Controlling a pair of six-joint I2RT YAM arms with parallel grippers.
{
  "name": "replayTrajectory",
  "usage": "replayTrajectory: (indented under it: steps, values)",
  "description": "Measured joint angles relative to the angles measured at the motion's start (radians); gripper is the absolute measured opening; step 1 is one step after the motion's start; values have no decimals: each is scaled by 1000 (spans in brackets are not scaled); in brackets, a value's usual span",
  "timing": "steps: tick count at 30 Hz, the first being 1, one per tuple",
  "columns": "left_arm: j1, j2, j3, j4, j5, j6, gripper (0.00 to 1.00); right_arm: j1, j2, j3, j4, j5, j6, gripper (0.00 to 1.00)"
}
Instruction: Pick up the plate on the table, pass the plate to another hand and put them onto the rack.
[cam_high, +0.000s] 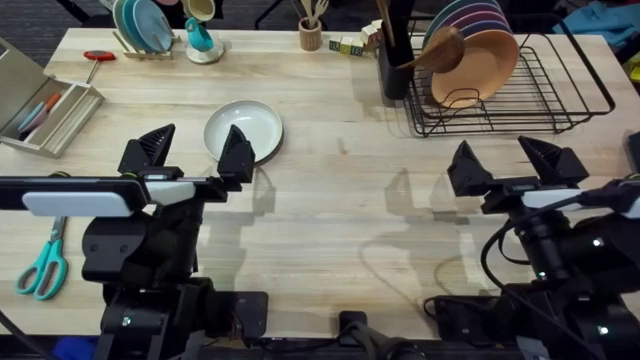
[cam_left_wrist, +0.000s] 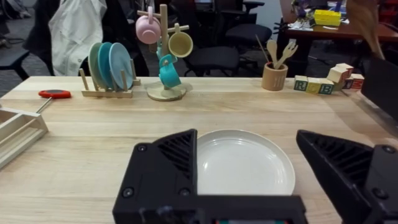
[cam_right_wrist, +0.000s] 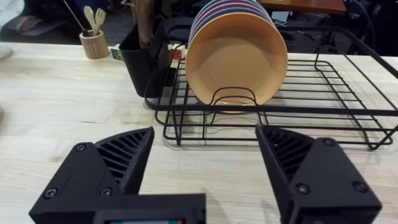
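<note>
The white plate lies flat on the wooden table, left of centre. My left gripper hovers open just in front of it, one finger overlapping the plate's near edge; in the left wrist view the plate sits between the spread fingers. My right gripper stands open over bare table, a short way in front of the black wire rack. In the right wrist view the rack holds an orange plate upright with several coloured plates behind it.
A wooden plate stand with blue plates and a mug tree stand at the back left. A utensil cup, letter blocks, a grey tray, a red-handled tool and teal scissors lie around.
</note>
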Motion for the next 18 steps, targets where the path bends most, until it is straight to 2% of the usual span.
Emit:
replayTrajectory:
  steps: [18]
  values:
    - [0,0,0,-14,3,0,993,0,0,0,9,18,-8,996]
